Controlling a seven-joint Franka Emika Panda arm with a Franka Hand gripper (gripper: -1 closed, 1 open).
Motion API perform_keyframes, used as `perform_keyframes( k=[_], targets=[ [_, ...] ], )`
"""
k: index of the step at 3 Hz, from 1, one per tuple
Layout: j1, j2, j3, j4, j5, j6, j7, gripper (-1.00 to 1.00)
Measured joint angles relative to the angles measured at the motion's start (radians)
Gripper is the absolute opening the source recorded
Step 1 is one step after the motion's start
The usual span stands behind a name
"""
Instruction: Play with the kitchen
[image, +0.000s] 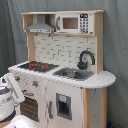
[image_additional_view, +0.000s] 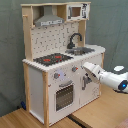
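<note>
White arm (image_additional_view: 107, 75) nearest, end effector (image_additional_view: 86, 66) by the kitchen (image_additional_view: 50, 100) front, grip state indiscernible.

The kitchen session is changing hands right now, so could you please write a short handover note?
Pincer: at the kitchen's front, just below the countertop by the knobs; whether it is open or shut cannot be told.
Things: hob, sink and faucet on the counter; hood and microwave up top.
Done: nothing visibly opened; the oven door looks closed.
Left: operate a knob or a door, hedging on which.
</note>
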Motion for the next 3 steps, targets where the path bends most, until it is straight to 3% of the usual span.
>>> perform_keyframes(
  k=[1,3],
  targets=[
    [0.036,-0.006,-0.038,0.006,0.0,-0.013,-0.087,1.0],
    [0.051,-0.018,-0.132,0.035,-0.001,-0.018,-0.272,1.0]
  ],
)
